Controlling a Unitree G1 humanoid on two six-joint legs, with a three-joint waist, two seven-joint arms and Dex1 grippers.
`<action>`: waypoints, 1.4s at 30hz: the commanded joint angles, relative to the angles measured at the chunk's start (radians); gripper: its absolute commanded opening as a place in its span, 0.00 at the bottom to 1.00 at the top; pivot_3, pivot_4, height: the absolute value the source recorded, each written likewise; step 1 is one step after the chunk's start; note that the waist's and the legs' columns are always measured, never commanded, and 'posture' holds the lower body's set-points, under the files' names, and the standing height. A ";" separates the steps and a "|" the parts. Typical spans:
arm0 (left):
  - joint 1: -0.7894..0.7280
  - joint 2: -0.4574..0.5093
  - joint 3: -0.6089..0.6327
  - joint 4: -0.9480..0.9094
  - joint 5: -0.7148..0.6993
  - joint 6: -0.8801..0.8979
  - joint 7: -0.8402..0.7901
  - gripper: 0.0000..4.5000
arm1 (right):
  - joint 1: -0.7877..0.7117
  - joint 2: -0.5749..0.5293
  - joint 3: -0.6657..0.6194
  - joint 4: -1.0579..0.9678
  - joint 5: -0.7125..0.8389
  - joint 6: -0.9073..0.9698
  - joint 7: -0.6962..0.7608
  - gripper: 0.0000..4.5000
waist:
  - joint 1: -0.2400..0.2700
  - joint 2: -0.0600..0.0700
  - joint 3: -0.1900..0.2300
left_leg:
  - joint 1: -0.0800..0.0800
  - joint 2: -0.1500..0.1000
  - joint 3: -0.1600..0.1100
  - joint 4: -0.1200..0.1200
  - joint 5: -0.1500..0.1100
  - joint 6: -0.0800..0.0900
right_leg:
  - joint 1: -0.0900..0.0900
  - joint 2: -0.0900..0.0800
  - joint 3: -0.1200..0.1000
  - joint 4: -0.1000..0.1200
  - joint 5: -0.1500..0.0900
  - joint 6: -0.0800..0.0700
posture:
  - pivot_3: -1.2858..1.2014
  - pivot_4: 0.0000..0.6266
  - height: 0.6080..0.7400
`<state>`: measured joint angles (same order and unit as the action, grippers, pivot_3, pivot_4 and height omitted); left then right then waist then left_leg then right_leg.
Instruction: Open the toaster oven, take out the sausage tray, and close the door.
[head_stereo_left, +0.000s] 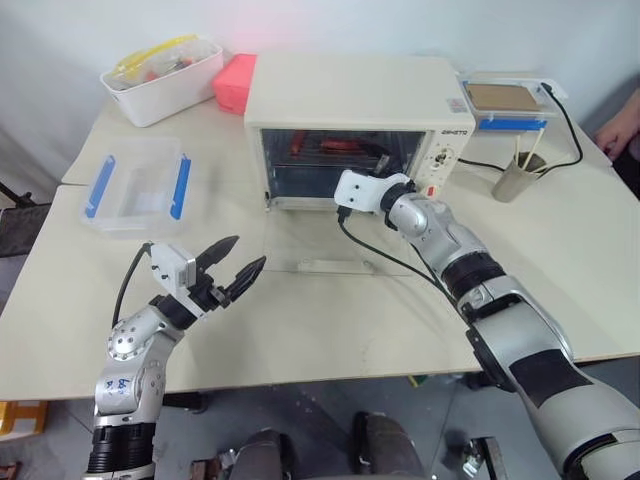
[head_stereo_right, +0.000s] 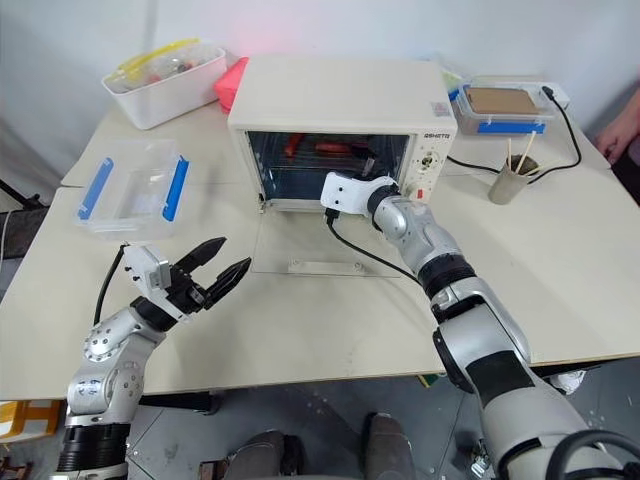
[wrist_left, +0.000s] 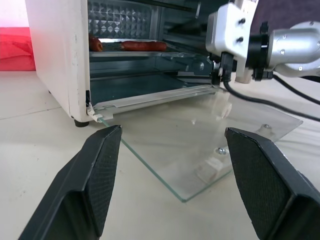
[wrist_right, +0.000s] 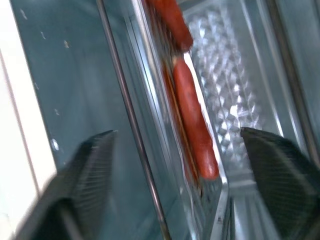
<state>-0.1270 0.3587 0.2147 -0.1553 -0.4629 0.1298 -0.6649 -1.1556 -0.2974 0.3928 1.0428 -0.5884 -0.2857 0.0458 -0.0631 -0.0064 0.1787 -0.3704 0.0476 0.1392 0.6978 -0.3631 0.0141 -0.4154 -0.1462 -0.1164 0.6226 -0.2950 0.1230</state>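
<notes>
A cream-white table (head_stereo_left: 300, 330) set against a pale wall carries the whole work area.

The right gripper (wrist_right: 175, 165) reaches into the open cavity of the toaster oven (head_stereo_left: 350, 100). Its two black fingers (wrist_right: 85, 185) stand apart and hold nothing. Between them, the right wrist view shows the edge of the sausage tray (wrist_right: 215, 195) with red sausages (wrist_right: 192, 120) lying on it. The tray sits on an upper shelf inside the oven.

The left gripper (head_stereo_left: 232, 268) hovers above the table, in front of and to the left of the oven. Its fingers (wrist_left: 97, 175) are spread and empty.

The door (head_stereo_left: 310, 243) is fully down. The glass panel lies flat on the table in front of the oven, with the bar handle (head_stereo_left: 335, 266) at its near edge.

Left of the oven lies a clear plastic container with blue clips (head_stereo_left: 135, 187). Behind it stands a white bin (head_stereo_left: 160, 78) holding assorted items. A red object (head_stereo_left: 235, 82) sits just beside the oven's rear left corner. To the right of the oven stand a paper cup with sticks (head_stereo_left: 515, 175) and a lidded container with a blue clip (head_stereo_left: 505, 103). A black cable (head_stereo_left: 570, 130) runs along that side. A person's hand (head_stereo_left: 620, 130) shows at the far right edge of the table.
</notes>
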 joint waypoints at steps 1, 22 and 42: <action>-0.027 0.009 0.002 -0.031 -0.007 -0.020 0.000 0.78 | -0.065 0.013 0.010 0.057 -0.012 -0.017 -0.041 0.56 | -0.001 0.000 0.000 | 0.000 0.000 0.000 0.000 0.000 0.000 | 0.000 0.000 0.000 0.000 0.000 0.000 | 0.52 0.24 1.00; -0.779 0.026 -0.011 0.723 -0.016 -0.098 -0.261 0.78 | -0.046 -0.027 0.004 -0.110 -0.022 -0.101 -0.020 0.00 | -0.024 -0.001 0.000 | -0.003 -0.001 -0.003 -0.005 0.001 -0.001 | -0.003 0.002 -0.007 -0.001 0.000 0.000 | 0.52 0.24 1.00; -0.774 0.083 0.017 0.771 -0.025 0.035 -0.337 0.78 | 0.763 -0.282 -0.153 -1.319 0.041 0.141 0.406 0.00 | 0.019 -0.002 0.001 | -0.006 -0.001 -0.006 -0.001 0.001 -0.001 | -0.002 0.000 -0.015 -0.002 0.000 0.000 | 0.52 0.24 1.00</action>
<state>-0.8927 0.4406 0.2230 0.6361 -0.4809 0.1648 -0.9966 -0.3792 -0.5738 0.2797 -0.1812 -0.5694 -0.1434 0.4474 -0.0439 -0.0082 0.1797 -0.3764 0.0465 0.1336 0.6989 -0.3621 0.0129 -0.4164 -0.1462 -0.1311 0.6201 -0.2954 0.1227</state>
